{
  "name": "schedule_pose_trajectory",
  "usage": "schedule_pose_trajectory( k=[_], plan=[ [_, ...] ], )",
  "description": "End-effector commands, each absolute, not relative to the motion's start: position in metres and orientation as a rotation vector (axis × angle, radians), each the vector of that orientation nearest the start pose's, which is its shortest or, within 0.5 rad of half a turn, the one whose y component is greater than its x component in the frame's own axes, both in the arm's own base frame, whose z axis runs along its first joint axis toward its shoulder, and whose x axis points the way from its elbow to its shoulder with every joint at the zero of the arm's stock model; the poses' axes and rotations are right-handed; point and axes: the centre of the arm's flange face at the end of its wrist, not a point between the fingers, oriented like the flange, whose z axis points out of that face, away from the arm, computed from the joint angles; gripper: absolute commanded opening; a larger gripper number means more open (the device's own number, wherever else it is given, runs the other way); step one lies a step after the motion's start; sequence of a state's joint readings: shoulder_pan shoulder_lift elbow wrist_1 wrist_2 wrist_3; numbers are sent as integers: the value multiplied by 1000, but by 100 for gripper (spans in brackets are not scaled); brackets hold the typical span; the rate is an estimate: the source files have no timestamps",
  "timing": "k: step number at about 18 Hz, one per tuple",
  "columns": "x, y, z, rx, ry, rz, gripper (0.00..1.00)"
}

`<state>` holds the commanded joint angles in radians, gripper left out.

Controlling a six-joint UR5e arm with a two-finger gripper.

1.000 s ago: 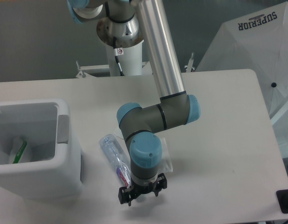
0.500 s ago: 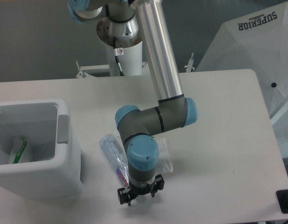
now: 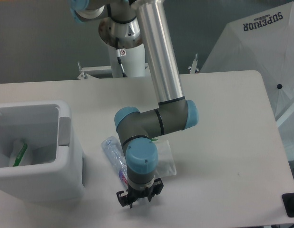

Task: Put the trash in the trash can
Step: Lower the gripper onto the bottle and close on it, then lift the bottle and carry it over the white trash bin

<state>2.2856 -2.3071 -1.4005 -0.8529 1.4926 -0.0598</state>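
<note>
Camera view shows the gripper [image 3: 133,198] low by the bottle [image 3: 116,161] — partly open. Best grab the bottle's middle — then lift toward the trash can [image 3: 66,156].

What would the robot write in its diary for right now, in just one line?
stage: reaching for trash | gripper: low over table by bottle's near end, holding nothing seen | bag: flat on table, beside bottle | trash can: left, something already inside

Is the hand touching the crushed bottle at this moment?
Cannot tell. In the camera view the hand sits just below the bottle's red-label end, but the wrist covers that end, so neither contact nor gap shows.
</note>
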Motion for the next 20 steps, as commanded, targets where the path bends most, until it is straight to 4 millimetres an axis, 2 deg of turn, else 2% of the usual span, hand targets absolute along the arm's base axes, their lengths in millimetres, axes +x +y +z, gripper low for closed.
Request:
schedule_pose_trajectory(
  k=[6, 8, 16, 18, 20],
  plan=[
    [-372, 643, 188, -2750, -1114, -41, 47],
    [-370, 643, 189, -2751, -1112, -47, 38],
    [-370, 643, 193, -2748, -1100, -47, 29],
    [-371, 644, 206, -2731, -1089, -36, 29],
    [-379, 644, 241, -2679, -1076, -9, 29]
  ],
)
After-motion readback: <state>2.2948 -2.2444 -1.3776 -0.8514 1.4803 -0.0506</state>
